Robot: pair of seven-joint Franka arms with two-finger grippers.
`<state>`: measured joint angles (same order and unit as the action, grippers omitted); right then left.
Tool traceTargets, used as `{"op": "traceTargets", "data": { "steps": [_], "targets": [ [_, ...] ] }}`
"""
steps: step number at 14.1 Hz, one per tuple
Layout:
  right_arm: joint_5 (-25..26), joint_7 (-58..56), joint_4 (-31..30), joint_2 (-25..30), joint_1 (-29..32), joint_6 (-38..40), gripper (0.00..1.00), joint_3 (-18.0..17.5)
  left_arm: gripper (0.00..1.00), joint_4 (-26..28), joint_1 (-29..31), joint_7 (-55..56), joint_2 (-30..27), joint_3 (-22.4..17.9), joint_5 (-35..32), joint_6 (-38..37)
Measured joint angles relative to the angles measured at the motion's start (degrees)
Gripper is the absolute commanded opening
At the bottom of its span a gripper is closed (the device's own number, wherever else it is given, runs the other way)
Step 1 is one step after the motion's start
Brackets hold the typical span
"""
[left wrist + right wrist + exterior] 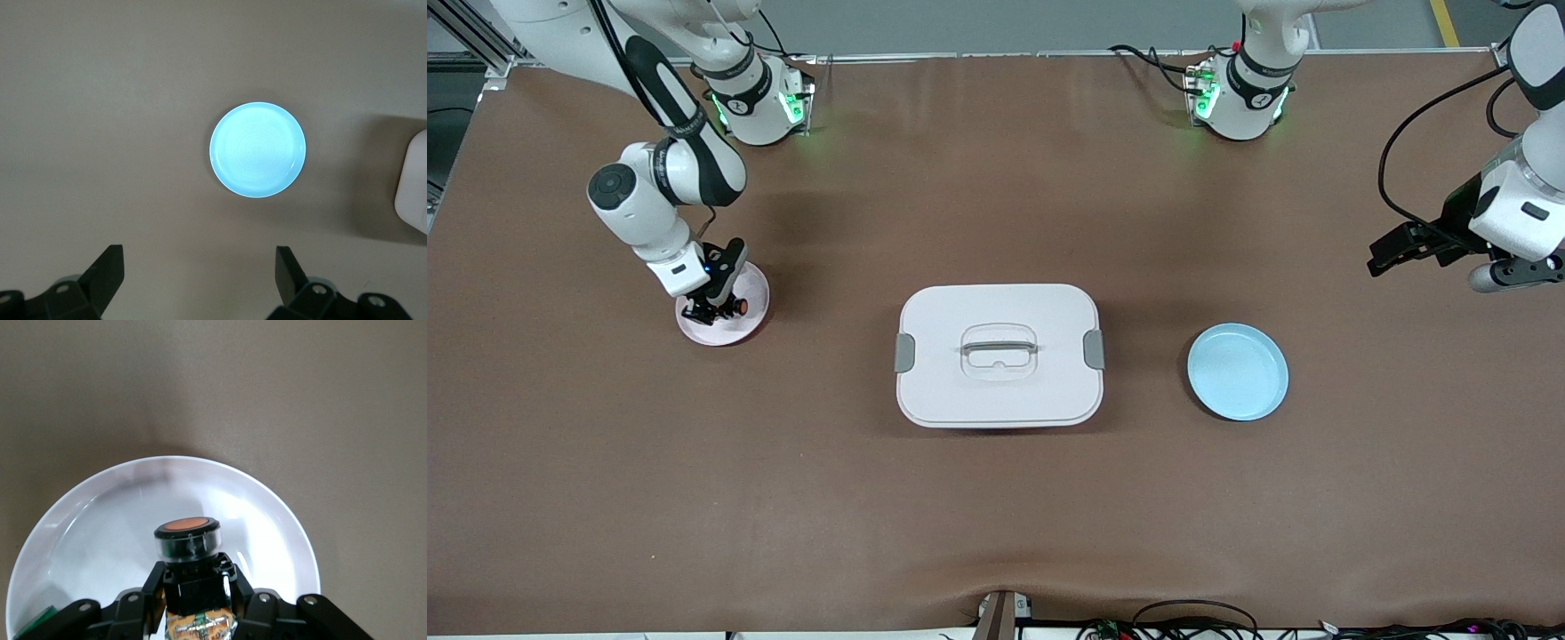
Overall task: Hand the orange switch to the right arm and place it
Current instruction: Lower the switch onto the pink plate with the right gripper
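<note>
Placing step: right gripper (197, 603) clamps the orange switch (187, 539) over the pink plate (754, 302) — release comes next; left gripper (200, 273) waits, spread wide.

right gripper (713, 308) clamped low; left gripper (197, 277) spread, waiting.
</note>
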<state>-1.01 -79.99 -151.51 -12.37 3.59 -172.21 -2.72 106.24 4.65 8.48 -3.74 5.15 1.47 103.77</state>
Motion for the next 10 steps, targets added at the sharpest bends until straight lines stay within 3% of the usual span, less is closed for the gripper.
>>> {"op": "traceTargets", "data": {
  "steps": [8,9,10],
  "targets": [
    [0.0,-0.2,0.0,-1.7,0.0,-1.9,0.0,0.0,1.0,0.0,-4.2,0.0,0.0,-3.5,0.0,0.1],
    [0.0,-0.2,0.0,-1.7,0.1,-2.0,0.32,0.0,1.0,0.0,-4.8,0.0,0.0,-4.0,0.0,0.2],
    [0.0,-0.2,0.0,-1.7,0.1,-2.0,0.99,0.0,1.0,0.0,-5.6,0.0,0.0,-4.7,0.0,0.2]
  ]
}}
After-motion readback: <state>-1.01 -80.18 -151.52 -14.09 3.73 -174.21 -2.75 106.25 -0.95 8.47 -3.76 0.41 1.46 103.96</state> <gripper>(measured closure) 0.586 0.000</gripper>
